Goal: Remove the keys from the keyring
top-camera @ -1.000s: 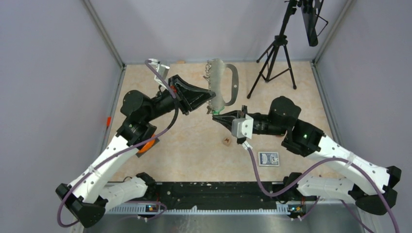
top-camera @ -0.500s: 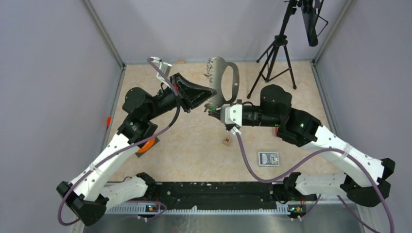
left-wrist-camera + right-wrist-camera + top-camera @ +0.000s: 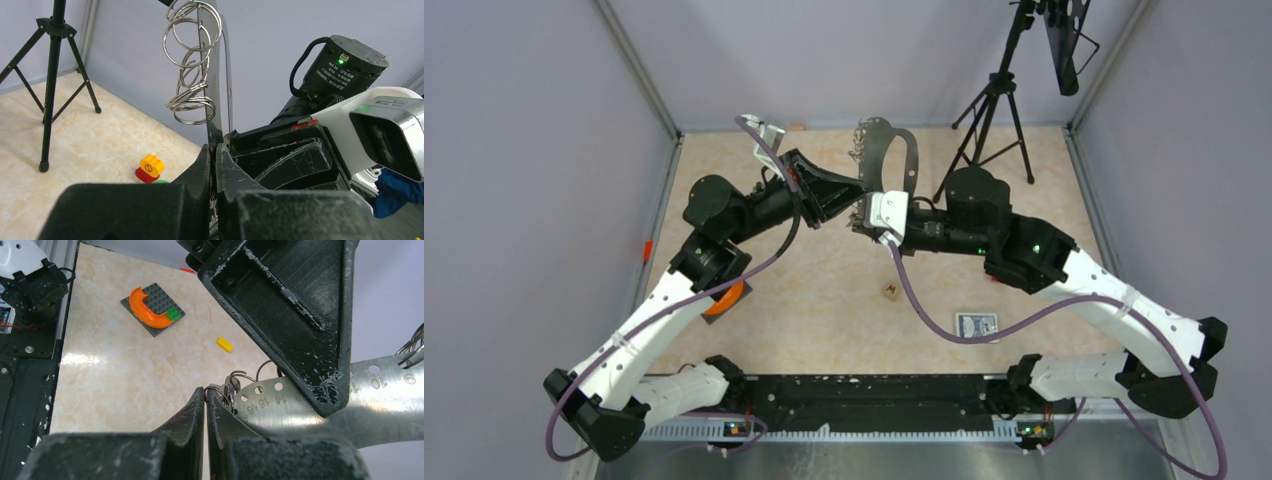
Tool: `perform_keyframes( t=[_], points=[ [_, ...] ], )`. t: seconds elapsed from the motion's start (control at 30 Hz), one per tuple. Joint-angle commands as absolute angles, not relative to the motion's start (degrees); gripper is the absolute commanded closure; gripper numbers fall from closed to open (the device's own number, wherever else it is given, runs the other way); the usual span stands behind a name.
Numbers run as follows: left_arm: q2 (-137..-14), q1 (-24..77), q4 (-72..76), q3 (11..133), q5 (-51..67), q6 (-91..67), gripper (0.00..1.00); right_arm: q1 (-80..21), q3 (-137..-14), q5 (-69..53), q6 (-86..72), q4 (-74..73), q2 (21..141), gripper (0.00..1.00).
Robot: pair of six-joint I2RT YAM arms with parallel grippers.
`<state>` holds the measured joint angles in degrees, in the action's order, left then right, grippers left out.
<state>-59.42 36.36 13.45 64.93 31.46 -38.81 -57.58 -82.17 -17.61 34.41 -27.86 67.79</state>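
Steel of the keyring [image 3: 280, 415] is stamped with numerals beside its row of small holes; 16, 15, 10 and 9 can be read in the right wrist view. A label on the black motor housing [image 3: 345, 70] is too small to be read.

Beige marbled pattern covers the surface [image 3: 824, 300], which is enclosed by pale grey walls. A black tripod [image 3: 984, 130] is stood at the far right corner. A small brown cube [image 3: 890, 291] and a blue-backed card [image 3: 977, 326] are seen toward the near right.

The keyring is held in the air above the far middle of the surface. Its long axis is directed toward the far edge in the top view and is seen upright and edge-on from the left wrist, with wire rings [image 3: 192, 65] threaded through its holed edge.

Its lower end is clamped between the left fingers [image 3: 197, 170]. The right fingers [image 3: 192, 415] are pressed together, with their tips at the keys [image 3: 227, 387] clustered on the keyring's end. Whether a key is pinched cannot be told.
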Motion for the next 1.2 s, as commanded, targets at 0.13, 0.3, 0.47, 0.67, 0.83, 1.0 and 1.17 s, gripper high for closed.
perform_keyframes(
  t=[0.13, 0.3, 0.47, 0.67, 0.83, 1.0, 1.17],
  points=[
    [-58.06, 36.65, 19.07, 67.08, 31.73, -39.95, 1.00, -57.48, -76.63, -10.68, 25.05, -21.34, 64.99, 1.00],
    [-57.53, 36.69, 19.55, 66.43, 31.64, -40.14, 1.00, -57.53, -72.28, -10.25, 21.01, -16.71, 62.71, 1.00],
    [-57.06, 36.66, 19.68, 65.90, 31.06, -40.12, 1.00, -57.49, -68.23, -10.65, 17.58, -12.44, 59.99, 1.00],
    [-57.02, 36.65, 19.54, 65.74, 30.34, -39.90, 1.00, -57.55, -64.24, -11.03, 15.62, -10.82, 56.92, 1.00],
    [-57.06, 36.67, 19.55, 65.50, 30.08, -39.97, 1.00, -57.49, -62.54, -11.34, 14.90, -10.32, 54.77, 1.00],
    [-56.89, 36.65, 19.54, 65.26, 29.88, -39.86, 1.00, -57.53, -61.15, -10.85, 14.55, -9.71, 52.97, 1.00],
    [-56.55, 36.65, 19.43, 64.87, 29.66, -39.72, 1.00, -57.49, -60.04, -9.91, 13.86, -9.04, 51.83, 1.00]
  ],
)
